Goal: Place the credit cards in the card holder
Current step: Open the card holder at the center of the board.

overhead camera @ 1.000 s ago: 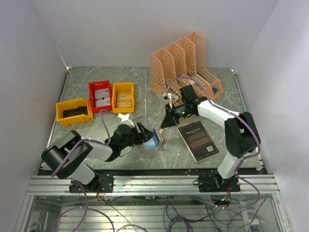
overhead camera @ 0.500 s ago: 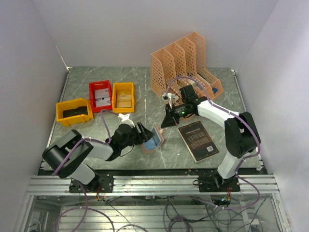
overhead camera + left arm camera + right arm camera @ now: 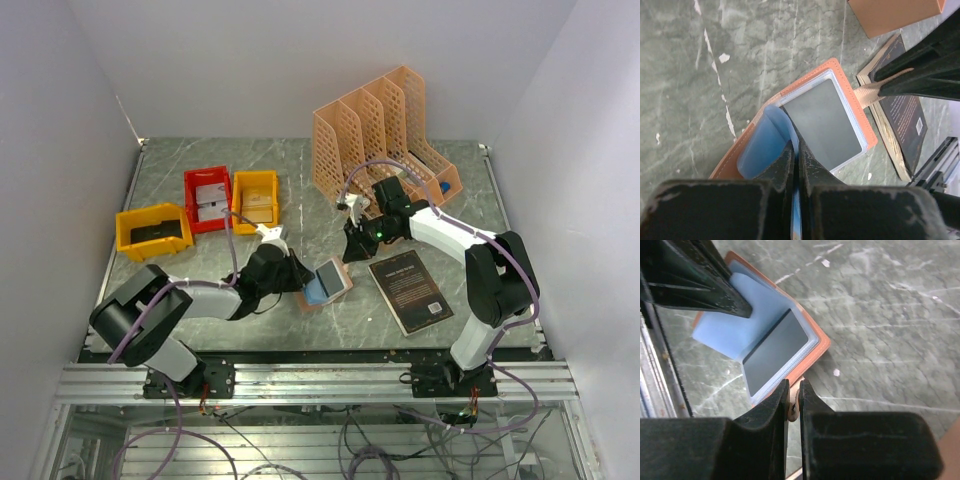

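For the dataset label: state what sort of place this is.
Probably a robotics lab test cell: a marbled table boxed in by plain white panels, an aluminium rail at its near edge, loose cables beneath, and staged desk props like a peach file organizer.

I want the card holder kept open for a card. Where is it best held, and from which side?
The card holder is only partly open, so I would take its thin protruding parts: the tan strap, from the side of the black book, as the right gripper does, and the raised blue leaf, from the left side, as the left gripper does.
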{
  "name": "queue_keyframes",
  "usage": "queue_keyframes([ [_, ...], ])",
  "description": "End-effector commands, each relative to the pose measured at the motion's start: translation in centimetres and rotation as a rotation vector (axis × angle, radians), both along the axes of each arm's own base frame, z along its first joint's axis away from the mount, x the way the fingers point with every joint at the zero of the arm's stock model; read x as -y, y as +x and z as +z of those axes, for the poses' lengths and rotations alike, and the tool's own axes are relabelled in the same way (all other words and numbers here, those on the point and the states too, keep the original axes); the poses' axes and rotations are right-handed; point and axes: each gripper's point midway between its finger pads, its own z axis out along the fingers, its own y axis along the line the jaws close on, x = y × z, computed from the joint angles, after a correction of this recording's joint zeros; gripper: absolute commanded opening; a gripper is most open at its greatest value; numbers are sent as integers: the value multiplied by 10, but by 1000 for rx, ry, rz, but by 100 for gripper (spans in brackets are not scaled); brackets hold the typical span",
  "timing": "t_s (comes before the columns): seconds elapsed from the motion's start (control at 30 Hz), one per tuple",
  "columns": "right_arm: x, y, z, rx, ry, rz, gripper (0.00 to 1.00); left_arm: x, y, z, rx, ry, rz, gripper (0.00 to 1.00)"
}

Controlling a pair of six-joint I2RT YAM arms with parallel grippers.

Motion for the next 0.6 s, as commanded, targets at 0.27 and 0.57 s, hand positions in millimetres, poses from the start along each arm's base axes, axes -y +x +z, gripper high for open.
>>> queue_keyframes([
  [0.27,22,11,28,169,23,-18,46,24,11,4,154,82,-248,7],
  [0.57,-20,-28,-19,-163,61,75,11,2,26,-12,68,102,-195,20],
])
